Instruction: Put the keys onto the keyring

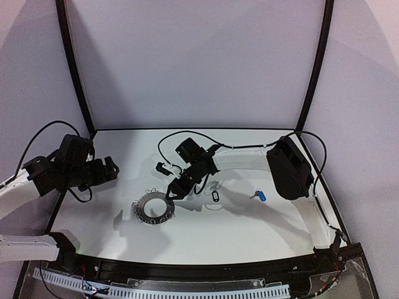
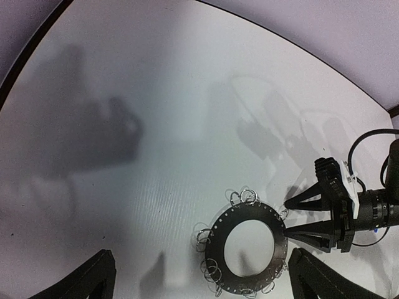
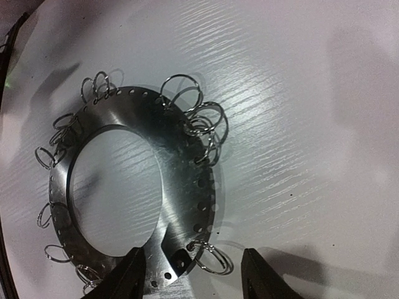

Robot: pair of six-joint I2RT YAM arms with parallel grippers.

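The keyring (image 3: 143,109) lies flat left of centre in the overhead view, with the black-tag key (image 1: 215,195) and blue-tag key (image 1: 260,195) to its right, apart from it. The right gripper (image 3: 193,255) stands partly open with a finger on each side of a wire clip at the rim's outer edge, clamping nothing yet; the left gripper (image 1: 111,167) hangs wide open and empty at far left. The keyring looks stiff, thin and slick, so a pinch across bare rim between the springy wire clips (image 3: 209,128) seems best.
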